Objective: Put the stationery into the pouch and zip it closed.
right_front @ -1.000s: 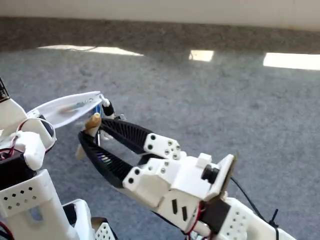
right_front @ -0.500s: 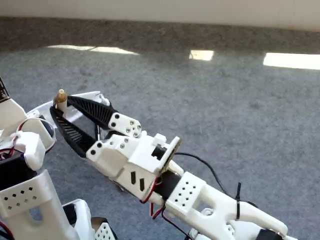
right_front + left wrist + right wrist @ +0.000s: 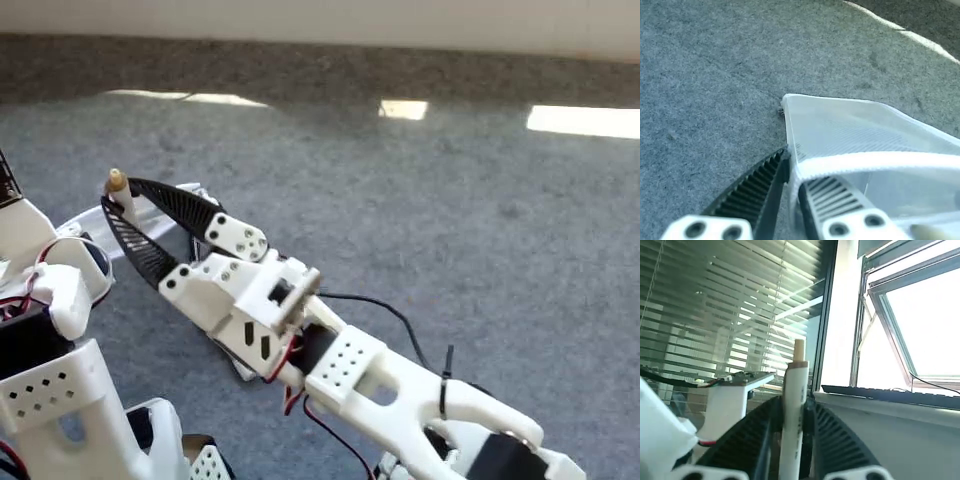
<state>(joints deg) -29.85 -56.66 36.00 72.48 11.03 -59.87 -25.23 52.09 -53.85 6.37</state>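
Pouch (image 3: 866,134) of white mesh sits toward the left side of the table (image 3: 470,210), with its rim pinched between the fingers of the left gripper (image 3: 791,161), which are clenched on the fabric at one end of the mouth. The mouth gapes, the near rim bowing across the left wrist view as a thick white band, and the far corner dips toward the grey surface; contact there cannot be told. In the high view the pouch (image 3: 152,213) shows as a pale sliver behind the right gripper (image 3: 113,197). That gripper grasps a pen (image 3: 797,371), white-barrelled with a tan end, which stands between the black ribbed fingers with the tan end upward. From above, the pen (image 3: 117,182) is outside the pouch, at the pouch's left part and raised over it. The right arm (image 3: 360,375) stretches in from the near right corner of the table, and the left arm (image 3: 50,330) rises at the near left corner. Bright patches of light (image 3: 585,120) lie along the table's far edge. Behind the pen, the right wrist view takes in blinds (image 3: 730,295) and a window (image 3: 920,315).
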